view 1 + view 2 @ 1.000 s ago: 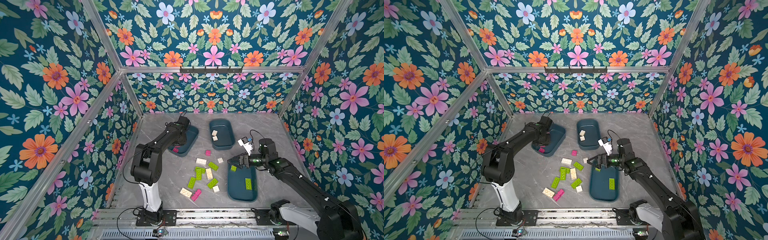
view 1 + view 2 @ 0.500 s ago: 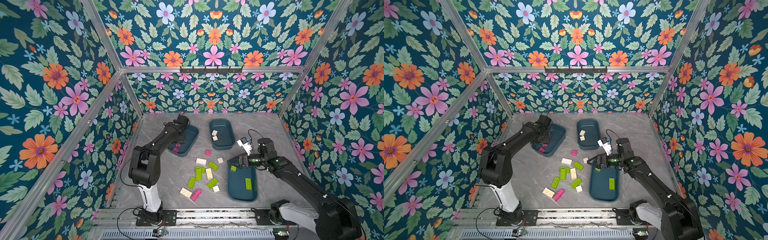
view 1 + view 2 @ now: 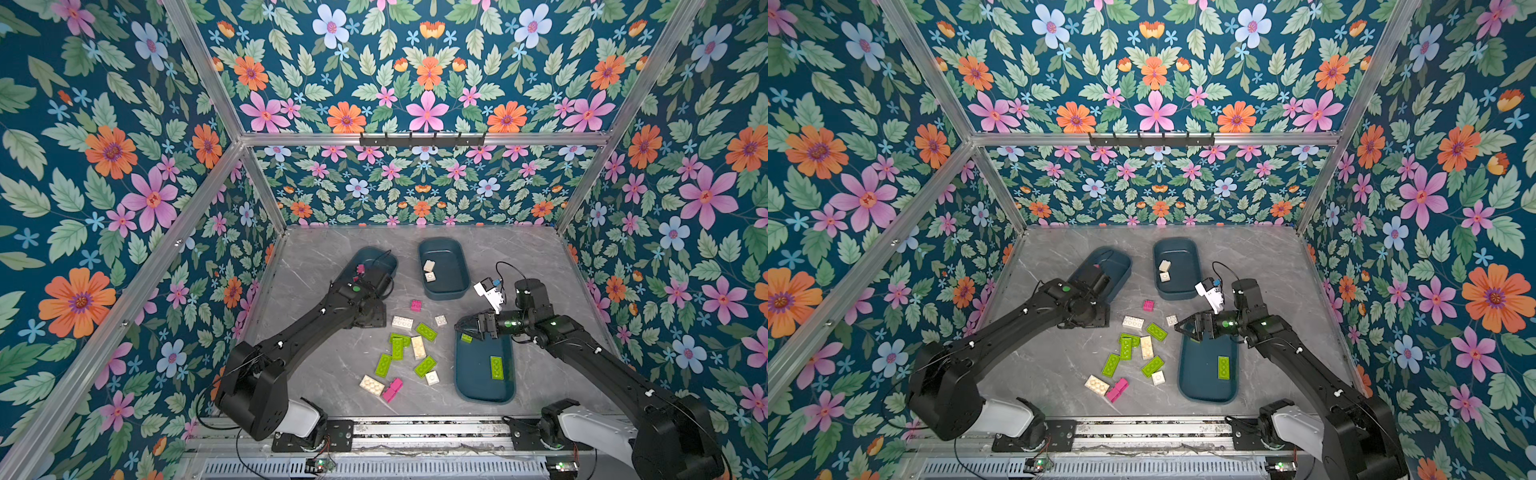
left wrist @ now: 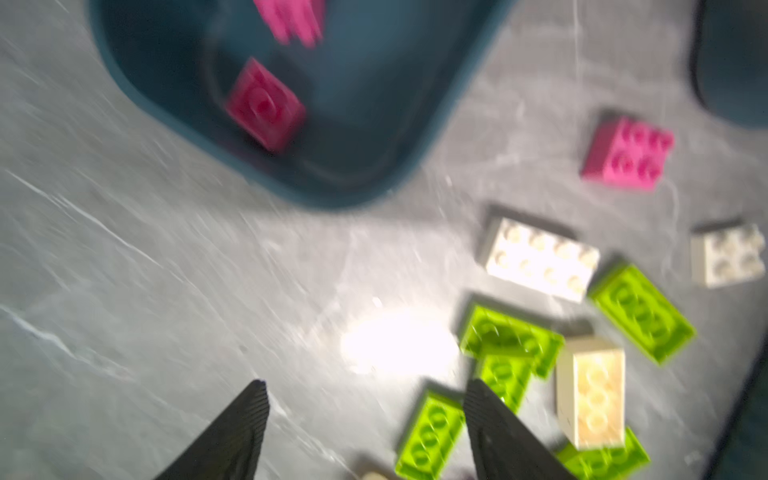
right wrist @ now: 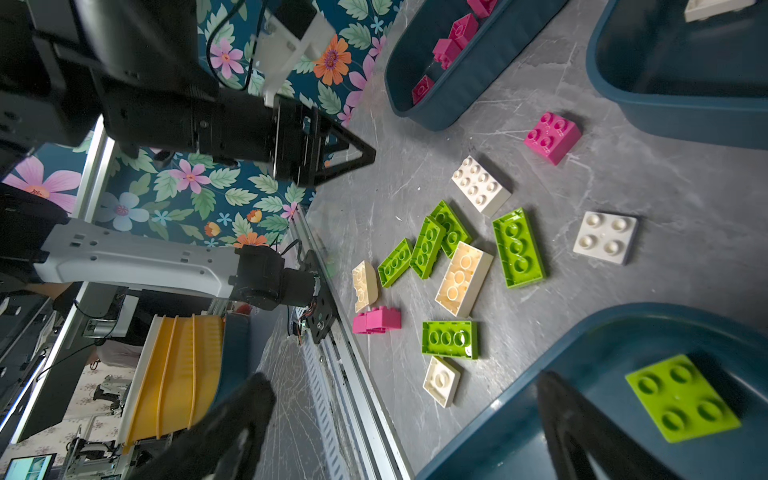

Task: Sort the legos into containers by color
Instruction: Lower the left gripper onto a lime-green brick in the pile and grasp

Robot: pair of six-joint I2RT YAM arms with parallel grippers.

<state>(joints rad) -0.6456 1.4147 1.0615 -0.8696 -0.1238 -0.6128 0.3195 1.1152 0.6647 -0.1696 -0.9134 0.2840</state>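
Three teal containers stand on the table. The left tub (image 3: 376,255) holds pink legos (image 4: 266,106), the middle tub (image 3: 442,286) cream ones (image 3: 429,266), the right tub (image 3: 484,390) green ones (image 3: 496,368). Several loose legos (image 3: 418,347) in pink, green and cream lie between the tubs. My left gripper (image 3: 376,318) hangs open and empty just off the left tub's near end, beside the pile; it also shows in the left wrist view (image 4: 365,386). My right gripper (image 3: 463,328) is wide open and empty over the right tub's far end, above a square green brick (image 5: 681,399).
Flowered walls close in the grey marble table (image 3: 324,357) on three sides. A metal rail (image 3: 415,428) runs along the front edge. A pink square brick (image 3: 416,305) lies apart from the pile, near the middle tub.
My left gripper has opened and drawn back from over the left tub toward the loose bricks. The right arm has hardly moved.
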